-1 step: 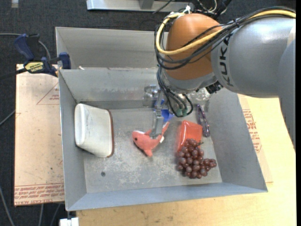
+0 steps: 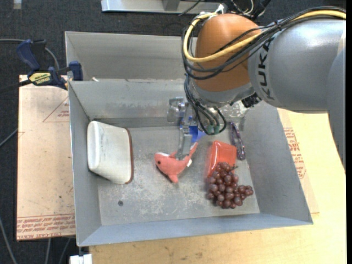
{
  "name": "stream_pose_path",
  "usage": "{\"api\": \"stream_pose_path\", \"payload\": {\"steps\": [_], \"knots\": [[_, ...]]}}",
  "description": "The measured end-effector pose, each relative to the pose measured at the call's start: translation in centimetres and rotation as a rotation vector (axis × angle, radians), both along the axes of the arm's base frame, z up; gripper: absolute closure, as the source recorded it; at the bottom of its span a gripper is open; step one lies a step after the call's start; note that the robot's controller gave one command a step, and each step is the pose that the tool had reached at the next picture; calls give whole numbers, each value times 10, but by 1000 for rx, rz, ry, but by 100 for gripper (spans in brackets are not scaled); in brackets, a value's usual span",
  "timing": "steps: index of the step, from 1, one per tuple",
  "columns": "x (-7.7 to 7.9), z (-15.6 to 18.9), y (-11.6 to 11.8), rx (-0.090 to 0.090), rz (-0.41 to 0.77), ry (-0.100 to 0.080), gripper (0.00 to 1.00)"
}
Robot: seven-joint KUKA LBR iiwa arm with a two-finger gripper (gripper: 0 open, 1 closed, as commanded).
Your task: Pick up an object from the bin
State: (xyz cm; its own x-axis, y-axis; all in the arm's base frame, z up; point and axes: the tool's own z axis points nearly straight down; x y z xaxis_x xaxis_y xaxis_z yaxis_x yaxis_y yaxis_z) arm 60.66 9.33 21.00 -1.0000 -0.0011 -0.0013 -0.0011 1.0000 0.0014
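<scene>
Dark flooring is seen around the grey metal bin (image 2: 80, 147), on whose floor several loose things are spread out rather than heaped. At the left a white rectangular tub (image 2: 109, 150) with a brownish edge is laid flat. Near the middle a pink toy fish (image 2: 170, 166) is found, its tail raised toward the upper right. To the right of it an orange-red block (image 2: 221, 155) is set, and a bunch of dark purple toy grapes (image 2: 226, 187) is pressed against its lower end.

The arm (image 2: 308, 65) is extended in from the right of the frame, and its orange wrist cover (image 2: 225, 48) is held over the upper middle of the bin. Below it the gripper (image 2: 212, 152) is seen low in the bin. One finger is placed just beside the fish's tail, perhaps touching it, and the other is not clearly seen. The upper part of the block is to the right of the one finger, though it cannot be told whether the tip is down at its height.

Nothing is pinched and every thing is resting on the bin floor, so no pick is judged to be made yet. The approach appears to be largely done, though the target cannot be told yet. The closing of the pincer and the lift out of the bin are left to do. The fish's tail may be caught, given how near it is to the one finger.
</scene>
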Motion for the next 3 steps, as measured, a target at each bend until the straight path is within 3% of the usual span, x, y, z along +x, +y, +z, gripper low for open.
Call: {"api": "stream_pose_path", "payload": {"steps": [1, 2, 3], "knots": [[-34, -98, -51, 0, 193, 12, 100], [-32, -96, -49, 1, 195, 7, 0], [-32, -96, -49, 1, 195, 7, 0]]}}
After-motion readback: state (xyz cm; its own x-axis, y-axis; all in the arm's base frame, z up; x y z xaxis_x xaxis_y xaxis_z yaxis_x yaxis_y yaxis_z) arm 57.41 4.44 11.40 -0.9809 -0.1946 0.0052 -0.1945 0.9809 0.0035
